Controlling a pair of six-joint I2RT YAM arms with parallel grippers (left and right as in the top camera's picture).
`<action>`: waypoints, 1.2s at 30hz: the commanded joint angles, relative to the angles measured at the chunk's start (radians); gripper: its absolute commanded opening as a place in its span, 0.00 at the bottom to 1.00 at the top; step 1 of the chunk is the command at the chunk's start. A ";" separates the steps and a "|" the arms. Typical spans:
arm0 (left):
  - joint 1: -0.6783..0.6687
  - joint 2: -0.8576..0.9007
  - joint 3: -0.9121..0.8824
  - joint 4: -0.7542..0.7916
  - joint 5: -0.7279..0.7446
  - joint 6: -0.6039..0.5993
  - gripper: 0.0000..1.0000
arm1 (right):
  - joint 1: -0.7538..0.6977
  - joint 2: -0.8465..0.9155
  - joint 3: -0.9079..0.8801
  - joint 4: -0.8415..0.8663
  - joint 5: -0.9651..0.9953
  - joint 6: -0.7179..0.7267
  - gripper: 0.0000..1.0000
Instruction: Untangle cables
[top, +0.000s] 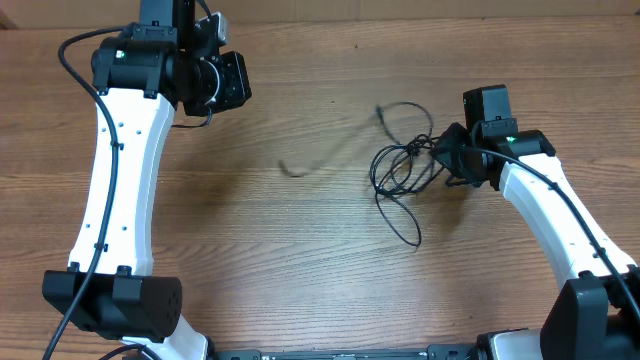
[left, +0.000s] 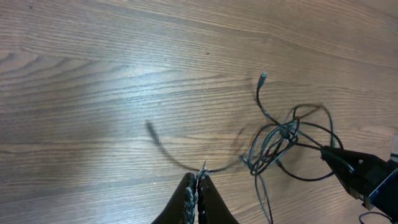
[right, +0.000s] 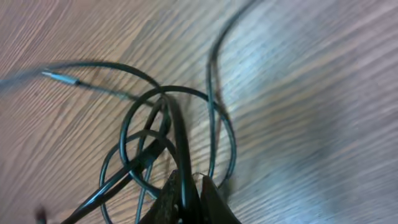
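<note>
The tangled cables (top: 404, 162), right of centre, were pinched by the right gripper (right: 186, 186); one strand (left: 169, 157), stretched leftward, was clear of the left gripper (left: 199, 180).

Light brown wood-grain table (top: 300, 260), grain running lengthwise, soft pale sheen on its surface

Bright, even light; one cable (top: 296, 170) is smeared by motion blur.
</note>
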 joint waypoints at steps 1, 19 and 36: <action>-0.014 -0.017 0.001 0.006 0.027 0.021 0.04 | 0.003 -0.008 0.013 0.086 -0.233 -0.225 0.05; -0.149 -0.014 0.001 -0.063 0.084 0.097 0.45 | 0.003 -0.008 0.013 0.614 -1.085 -0.237 0.09; -0.230 0.031 0.000 -0.039 -0.007 0.120 0.60 | 0.003 -0.008 0.013 0.776 -1.024 -0.027 0.33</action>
